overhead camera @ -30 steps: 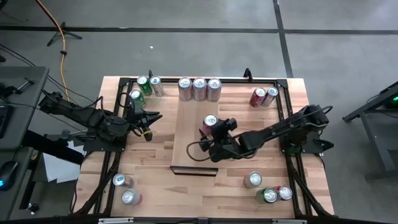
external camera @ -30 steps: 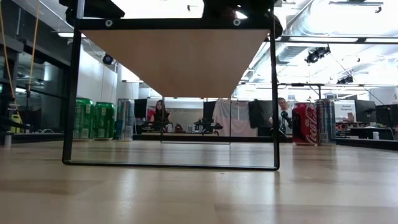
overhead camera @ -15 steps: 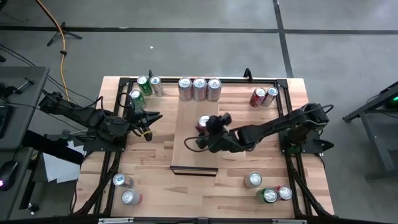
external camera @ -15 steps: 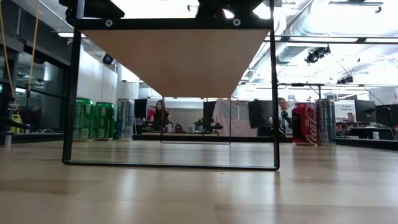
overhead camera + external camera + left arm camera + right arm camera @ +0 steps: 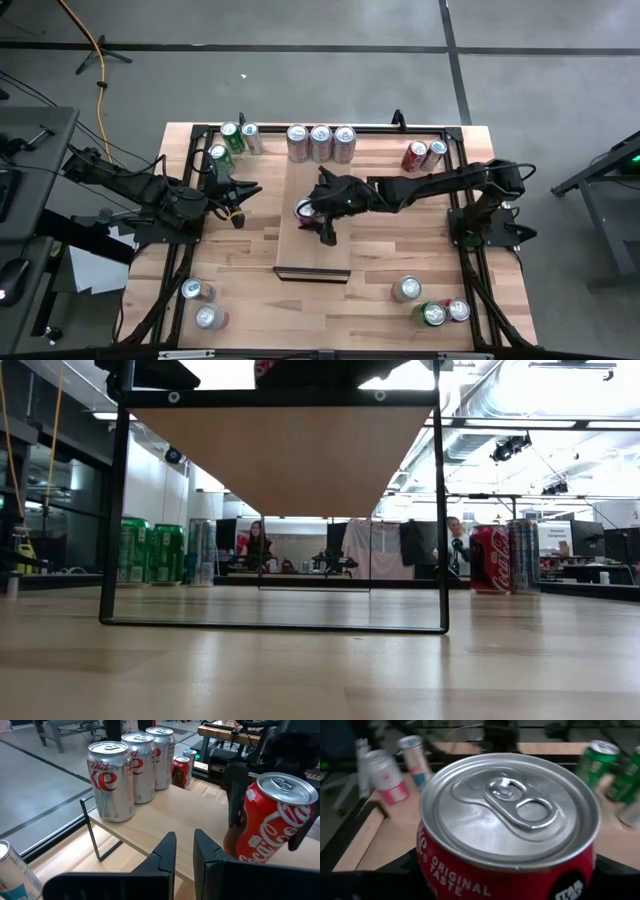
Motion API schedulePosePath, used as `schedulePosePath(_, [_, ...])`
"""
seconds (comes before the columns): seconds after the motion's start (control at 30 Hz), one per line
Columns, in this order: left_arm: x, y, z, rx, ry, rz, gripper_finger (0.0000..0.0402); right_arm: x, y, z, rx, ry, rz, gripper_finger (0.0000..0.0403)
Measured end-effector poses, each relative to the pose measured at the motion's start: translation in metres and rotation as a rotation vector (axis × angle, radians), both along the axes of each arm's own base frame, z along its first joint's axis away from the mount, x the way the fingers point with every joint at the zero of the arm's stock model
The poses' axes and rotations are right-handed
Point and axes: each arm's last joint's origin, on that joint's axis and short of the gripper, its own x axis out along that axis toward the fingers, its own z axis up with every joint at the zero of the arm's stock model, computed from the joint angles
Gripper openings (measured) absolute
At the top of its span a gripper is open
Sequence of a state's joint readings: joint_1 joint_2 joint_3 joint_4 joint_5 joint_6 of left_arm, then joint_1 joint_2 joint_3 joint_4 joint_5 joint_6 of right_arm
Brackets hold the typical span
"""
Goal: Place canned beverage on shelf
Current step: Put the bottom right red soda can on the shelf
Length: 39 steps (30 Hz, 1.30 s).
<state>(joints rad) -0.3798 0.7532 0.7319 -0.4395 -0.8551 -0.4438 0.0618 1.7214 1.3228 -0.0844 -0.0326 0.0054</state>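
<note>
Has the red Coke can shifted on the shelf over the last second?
Yes. Held in the right gripper, the red can has moved toward the shelf's left edge in the high view.

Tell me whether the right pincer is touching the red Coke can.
Touching. The left wrist view shows the right pincer with dark fingers pressed against both sides of the tilted red Coke can above the shelf.

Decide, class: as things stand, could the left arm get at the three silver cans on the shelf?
Probably yes. The left gripper waits shut beside the shelf, and nothing stands between it and the silver cans; the right gripper with its red can is farther along.
</note>
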Motion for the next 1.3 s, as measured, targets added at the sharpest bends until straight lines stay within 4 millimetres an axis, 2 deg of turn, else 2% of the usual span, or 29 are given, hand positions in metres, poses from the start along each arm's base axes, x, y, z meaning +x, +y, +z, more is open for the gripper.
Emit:
schedulePosePath(0.17, [0.0, 0.0, 0.0, 0.0, 0.0, 0.0, 0.0, 0.0, -0.007, 0.0, -0.046, -0.006, 0.07, 0.0284])
schedulePosePath(0.43, [0.0, 0.0, 0.0, 0.0, 0.0, 0.0, 0.0, 0.0, -0.008, -0.002, -0.069, 0.011, 0.046, 0.0366])
schedulePosePath(0.67, [0.0, 0.0, 0.0, 0.0, 0.0, 0.0, 0.0, -0.005, -0.012, 0.004, -0.108, 0.01, -0.028, 0.0375])
schedulePosePath(0.9, [0.0, 0.0, 0.0, 0.002, 0.004, -0.001, 0.0, -0.03, -0.018, 0.035, -0.079, -0.006, -0.08, 0.0377])
schedulePosePath(1.1, [0.0, 0.0, 0.0, 0.003, 0.004, -0.001, 0.0, -0.063, -0.017, 0.061, -0.064, 0.025, -0.15, 0.0377])
schedulePosePath(1.2, [0.0, 0.0, 0.0, 0.003, 0.005, 0.0, 0.0, -0.081, -0.013, 0.067, -0.032, 0.086, -0.181, 0.0378])
schedulePosePath(1.3, [0.0, 0.0, 0.0, 0.002, 0.005, -0.001, 0.0, -0.095, -0.004, 0.064, 0.014, 0.192, -0.202, 0.0378])
